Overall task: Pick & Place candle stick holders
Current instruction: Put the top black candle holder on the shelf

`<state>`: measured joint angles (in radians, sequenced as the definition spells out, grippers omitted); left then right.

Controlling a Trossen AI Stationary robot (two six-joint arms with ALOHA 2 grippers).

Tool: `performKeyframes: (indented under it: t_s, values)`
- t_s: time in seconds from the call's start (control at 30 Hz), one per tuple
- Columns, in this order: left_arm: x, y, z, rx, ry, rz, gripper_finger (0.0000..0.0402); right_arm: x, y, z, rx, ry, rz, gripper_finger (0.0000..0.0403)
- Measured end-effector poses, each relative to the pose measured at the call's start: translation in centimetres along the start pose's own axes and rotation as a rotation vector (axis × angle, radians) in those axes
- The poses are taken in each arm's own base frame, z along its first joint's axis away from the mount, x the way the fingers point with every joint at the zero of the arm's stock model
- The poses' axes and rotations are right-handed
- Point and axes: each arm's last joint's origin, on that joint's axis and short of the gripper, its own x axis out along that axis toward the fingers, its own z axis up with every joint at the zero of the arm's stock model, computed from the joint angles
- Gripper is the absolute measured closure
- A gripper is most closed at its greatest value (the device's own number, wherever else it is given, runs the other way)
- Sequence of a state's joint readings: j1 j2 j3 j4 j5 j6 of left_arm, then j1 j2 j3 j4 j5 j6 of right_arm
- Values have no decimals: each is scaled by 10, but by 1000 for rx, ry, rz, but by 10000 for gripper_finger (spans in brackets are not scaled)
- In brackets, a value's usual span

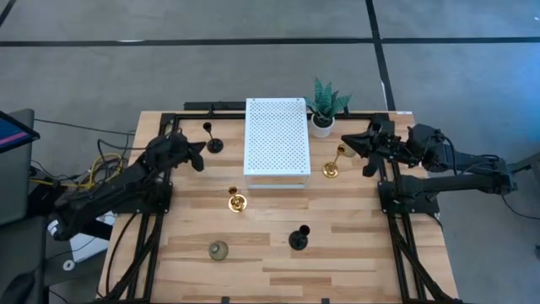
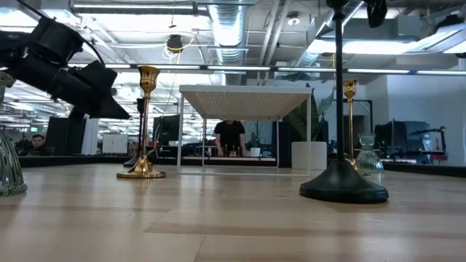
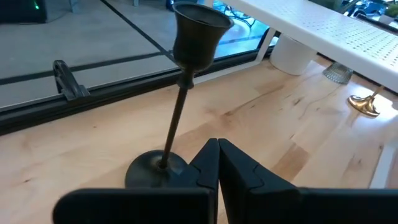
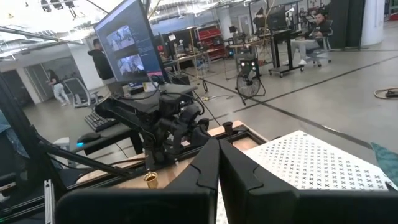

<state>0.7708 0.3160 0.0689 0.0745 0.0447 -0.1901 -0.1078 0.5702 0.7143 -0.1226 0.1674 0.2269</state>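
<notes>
Overhead, wooden table (image 1: 354,245), grey floor (image 1: 126,76).

No readable text, label or number anywhere.

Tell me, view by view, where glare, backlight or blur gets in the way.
High view: even light, soft shadows, no glare on the white perforated shelf. Low view: bright ceiling lights backlight the scene, so the near black candle holder is a silhouette; the near tabletop is soft. Left wrist view: the left gripper is close and blurred. Right wrist view: the room behind is washed out.
</notes>
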Motion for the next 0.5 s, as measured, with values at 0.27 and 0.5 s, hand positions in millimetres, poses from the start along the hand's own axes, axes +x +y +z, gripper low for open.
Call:
performKeyframes:
  t_s: [0.27, 0.5]
  values:
    - [10, 3, 6, 0, -44, 10, 395, 2, -1, 0, 1, -12, -53, 403]
    - [22, 6, -1, -11, 18, 39, 389, 2, -1, 2, -9, -32, -49, 403]
